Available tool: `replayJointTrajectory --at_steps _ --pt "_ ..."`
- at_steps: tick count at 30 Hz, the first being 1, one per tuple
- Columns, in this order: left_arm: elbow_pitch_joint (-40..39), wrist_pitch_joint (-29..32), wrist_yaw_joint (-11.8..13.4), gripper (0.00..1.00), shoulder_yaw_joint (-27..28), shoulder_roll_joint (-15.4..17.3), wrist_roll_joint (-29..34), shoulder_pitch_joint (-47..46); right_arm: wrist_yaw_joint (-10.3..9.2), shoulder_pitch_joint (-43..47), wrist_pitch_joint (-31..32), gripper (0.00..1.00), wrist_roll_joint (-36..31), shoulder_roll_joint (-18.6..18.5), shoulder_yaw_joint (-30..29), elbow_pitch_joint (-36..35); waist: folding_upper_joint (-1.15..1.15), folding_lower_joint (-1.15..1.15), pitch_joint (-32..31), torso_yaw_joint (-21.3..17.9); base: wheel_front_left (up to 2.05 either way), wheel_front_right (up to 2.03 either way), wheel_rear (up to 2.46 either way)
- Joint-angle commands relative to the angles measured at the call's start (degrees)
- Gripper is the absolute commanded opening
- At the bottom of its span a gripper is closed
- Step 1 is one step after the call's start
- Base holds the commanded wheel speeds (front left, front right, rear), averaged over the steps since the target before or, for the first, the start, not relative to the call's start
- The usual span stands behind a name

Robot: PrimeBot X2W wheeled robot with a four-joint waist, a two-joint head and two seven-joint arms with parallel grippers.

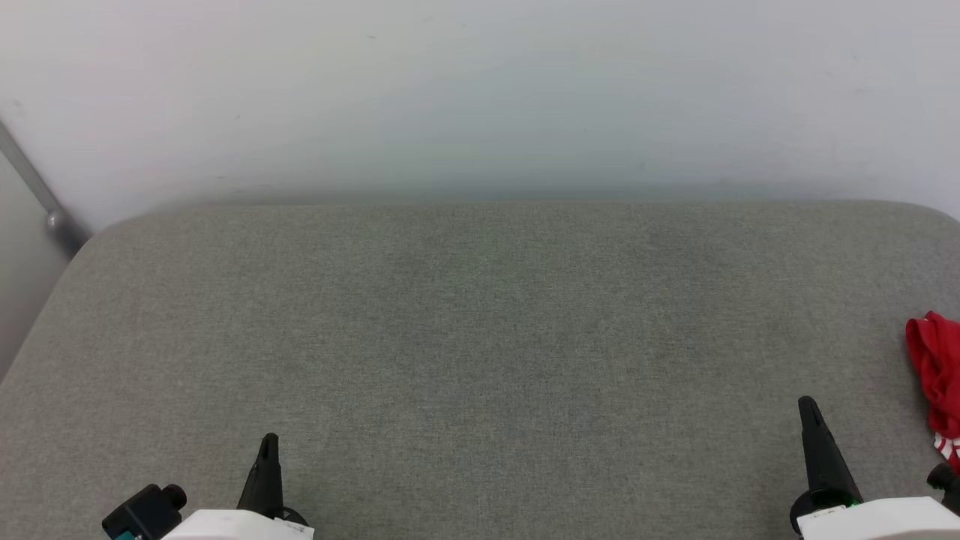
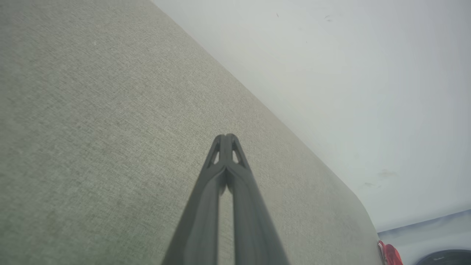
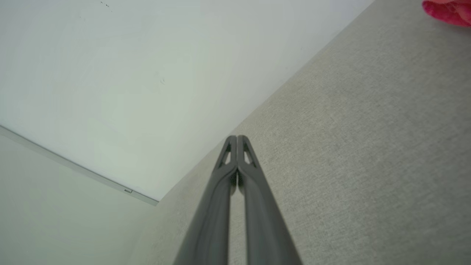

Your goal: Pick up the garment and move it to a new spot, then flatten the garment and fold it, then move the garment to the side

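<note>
Garment (image 1: 936, 367) just right of closed R gripper (image 1: 808, 409).

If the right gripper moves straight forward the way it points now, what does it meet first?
Probably the white wall past the grey surface; depth is unclear. The right gripper is shut, and the garment lies off to its side.

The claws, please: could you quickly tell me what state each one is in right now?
Left claw: closed, holding nothing.
Right claw: closed, holding nothing; the garment lies apart from it, to its right.
</note>
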Motion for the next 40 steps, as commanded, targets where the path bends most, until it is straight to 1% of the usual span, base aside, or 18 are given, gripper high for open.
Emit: replayJointTrajectory --at_steps 1,17,32,40 --pt "-0.4 0.5 -0.5 0.00 0.4 0.4 -2.4 -1.6 -0.01 -1.9 0.5 0.00 2.3 -0.6 -0.1 -0.3 0.00 0.00 0.1 0.0 0.00 0.00 0.00" --pt "0.7 3.3 -2.3 0.00 1.8 0.4 -14.8 -4.4 -0.01 -4.6 3.3 0.00 13.7 -0.7 -0.5 1.6 0.00 0.00 0.5 -0.2 0.00 0.00 0.00" --pt "1.7 5.6 -3.8 0.00 2.8 0.3 -24.1 -6.3 -0.02 -6.7 5.5 0.00 22.3 -0.6 -1.0 3.0 0.00 0.00 0.9 -0.4 0.00 0.00 0.00" --pt "2.1 6.6 -4.4 0.00 3.3 0.3 -28.1 -7.0 -0.02 -7.5 6.5 0.00 25.9 -0.6 -1.2 3.6 0.00 0.00 1.1 -0.5 0.00 0.00 0.00"
